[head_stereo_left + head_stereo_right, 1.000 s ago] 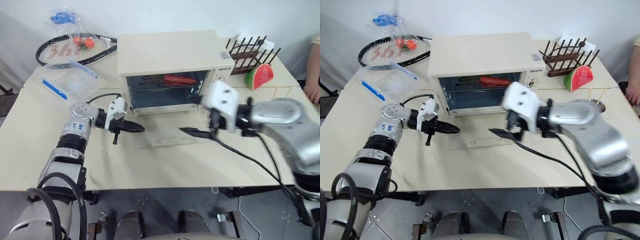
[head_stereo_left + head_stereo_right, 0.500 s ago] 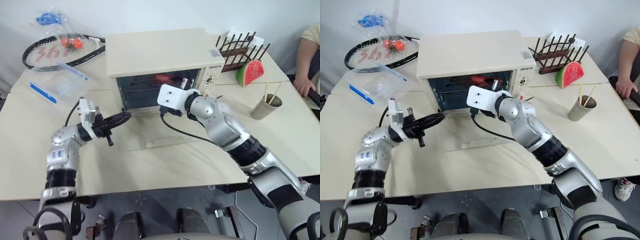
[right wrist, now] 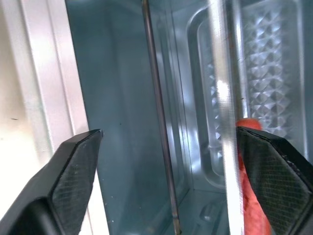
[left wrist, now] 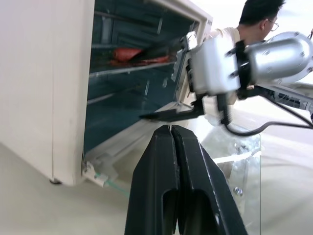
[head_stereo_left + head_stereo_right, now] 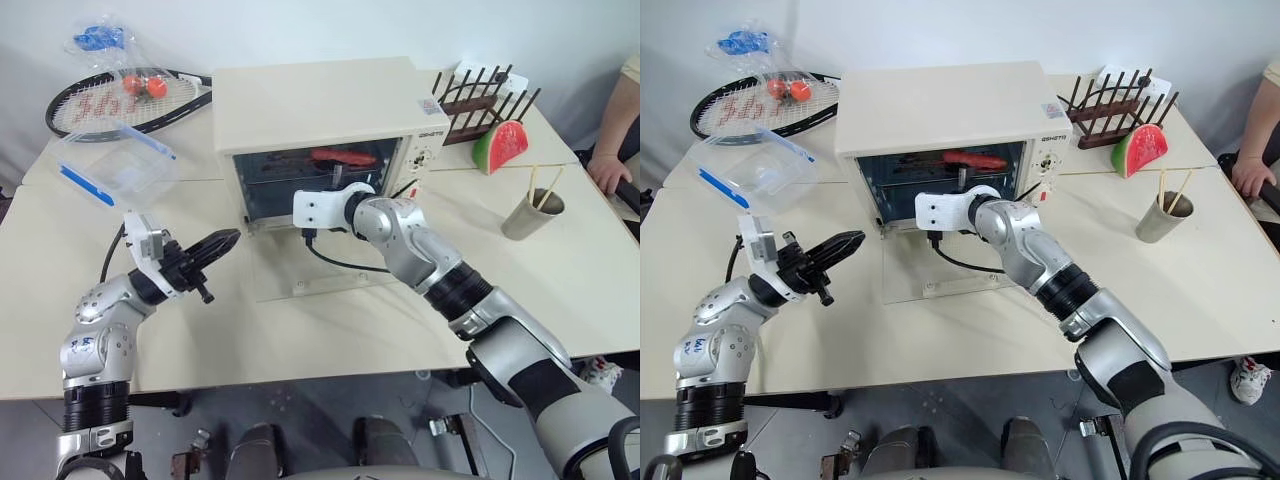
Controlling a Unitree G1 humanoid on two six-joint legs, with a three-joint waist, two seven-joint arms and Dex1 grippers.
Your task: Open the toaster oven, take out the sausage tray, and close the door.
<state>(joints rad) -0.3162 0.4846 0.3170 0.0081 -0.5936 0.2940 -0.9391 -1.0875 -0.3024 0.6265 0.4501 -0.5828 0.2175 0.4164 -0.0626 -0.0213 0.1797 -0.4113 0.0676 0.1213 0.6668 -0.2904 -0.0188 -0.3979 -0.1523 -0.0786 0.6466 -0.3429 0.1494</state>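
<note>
On the cream table [image 5: 330, 330], the toaster oven [image 5: 330, 125] stands with its door [image 5: 320, 270] lowered. My right gripper [image 3: 168, 142] is spread at the cavity mouth, the sausage tray's front rim in view between its fingers. My left gripper [image 4: 171, 142] is clenched empty, short of the door.

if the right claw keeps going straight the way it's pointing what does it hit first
Probably the shallow silver metal sausage tray. The open right claw points into the boxy cream-white toaster oven, and the tray's front rim, with the red-orange sausage behind it, lies between its fingertips. Depth is hard to judge.
</note>
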